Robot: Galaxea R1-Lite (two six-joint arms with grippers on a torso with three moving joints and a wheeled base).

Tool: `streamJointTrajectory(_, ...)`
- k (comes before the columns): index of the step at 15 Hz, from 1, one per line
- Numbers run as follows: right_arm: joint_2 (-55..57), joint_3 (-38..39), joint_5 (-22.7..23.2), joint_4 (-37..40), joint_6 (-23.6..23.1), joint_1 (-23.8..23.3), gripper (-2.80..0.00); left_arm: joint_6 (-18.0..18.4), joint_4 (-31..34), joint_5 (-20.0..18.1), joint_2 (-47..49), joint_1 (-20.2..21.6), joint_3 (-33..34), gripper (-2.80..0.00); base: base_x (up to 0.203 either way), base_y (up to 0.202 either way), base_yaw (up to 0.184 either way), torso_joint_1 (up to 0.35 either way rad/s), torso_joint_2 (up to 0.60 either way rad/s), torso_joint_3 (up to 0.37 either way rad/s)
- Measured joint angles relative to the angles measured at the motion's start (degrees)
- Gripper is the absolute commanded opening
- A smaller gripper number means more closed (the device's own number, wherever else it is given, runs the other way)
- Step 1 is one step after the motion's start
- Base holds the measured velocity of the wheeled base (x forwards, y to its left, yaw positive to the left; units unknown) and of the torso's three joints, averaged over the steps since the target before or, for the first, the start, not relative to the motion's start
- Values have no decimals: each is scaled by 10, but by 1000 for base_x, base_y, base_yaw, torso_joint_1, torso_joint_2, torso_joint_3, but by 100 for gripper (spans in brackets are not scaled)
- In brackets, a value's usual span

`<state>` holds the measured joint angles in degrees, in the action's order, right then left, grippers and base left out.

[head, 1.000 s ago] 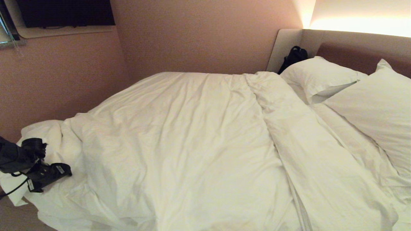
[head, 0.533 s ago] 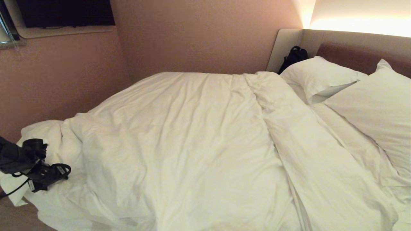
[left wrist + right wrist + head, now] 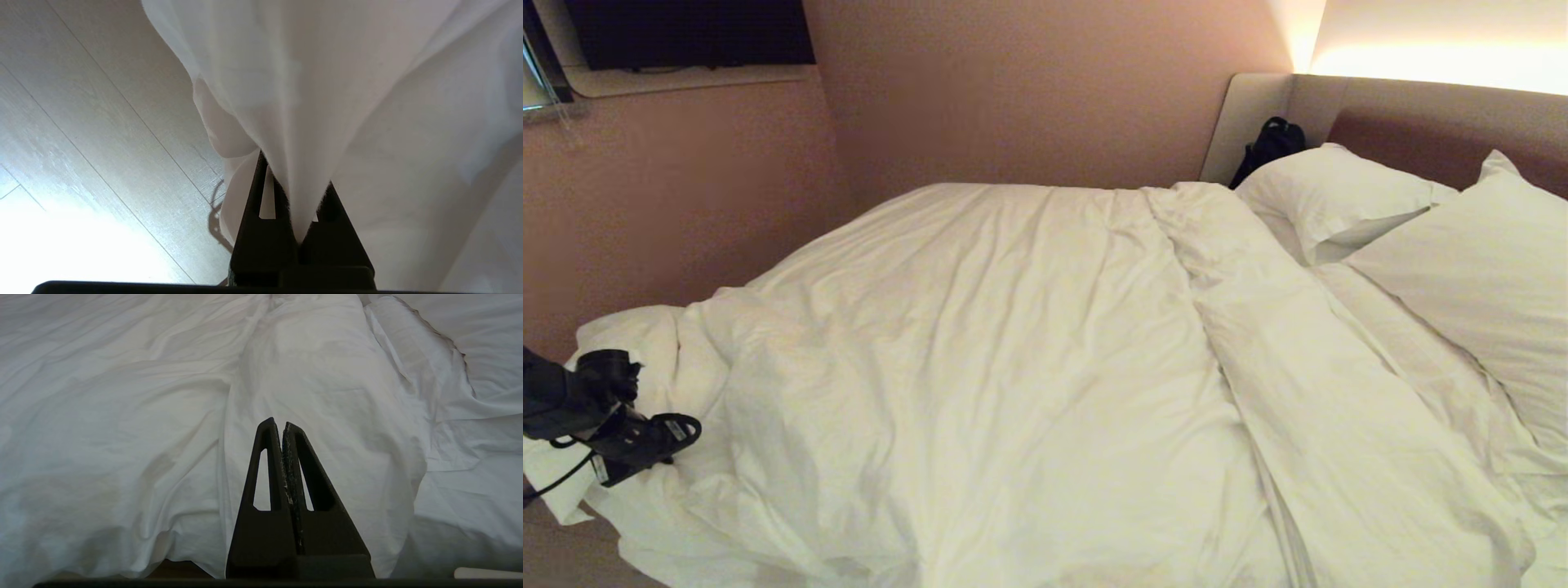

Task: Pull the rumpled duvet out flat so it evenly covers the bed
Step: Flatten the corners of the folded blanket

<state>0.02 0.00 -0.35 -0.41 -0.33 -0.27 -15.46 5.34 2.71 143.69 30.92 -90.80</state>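
The white duvet (image 3: 1013, 351) lies creased over the bed (image 3: 1388, 131), bunched in a heap at the near left corner, with a long fold running down its right side. My left gripper (image 3: 645, 441) sits at that heap, over the bed's corner. In the left wrist view the left gripper (image 3: 296, 171) is shut on a pinched fold of the duvet (image 3: 310, 102), which rises taut from the jaws above the wooden floor (image 3: 81, 143). My right gripper (image 3: 280, 424) is shut on nothing and is held well up at the bed's near edge, pointing nearly level across it; it is outside the head view.
Two white pillows (image 3: 1339, 196) (image 3: 1478, 269) lean against the headboard at the right. A black bag (image 3: 1270, 143) sits in the far corner beside them. A pink wall (image 3: 686, 188) runs close along the bed's left and far sides, with a dark screen (image 3: 686, 33) mounted high.
My left gripper has shut on the duvet's corner fold, and the cloth around it has gathered slightly. The arm has stayed in place, and nothing else has moved.
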Motion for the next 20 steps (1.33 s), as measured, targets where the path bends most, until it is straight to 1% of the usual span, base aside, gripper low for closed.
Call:
streamJointTrajectory(8, 0, 0, 0, 0, 0, 0, -280, 6, 7, 1, -50, 3, 10, -280, 0, 0, 0, 0, 0, 0)
streamJointTrajectory(12, 0, 0, 0, 0, 0, 0, -280, 35, 7, 1, -112, 18, 34, -280, 0, 0, 0, 0, 0, 0)
streamJointTrajectory(17, 0, 0, 0, 0, 0, 0, -280, 59, 7, 1, -188, 33, 64, -280, 0, 0, 0, 0, 0, 0)
streamJointTrajectory(20, 0, 0, 0, 0, 0, 0, -280, 81, 7, 1, -243, 41, 89, -280, 0, 0, 0, 0, 0, 0)
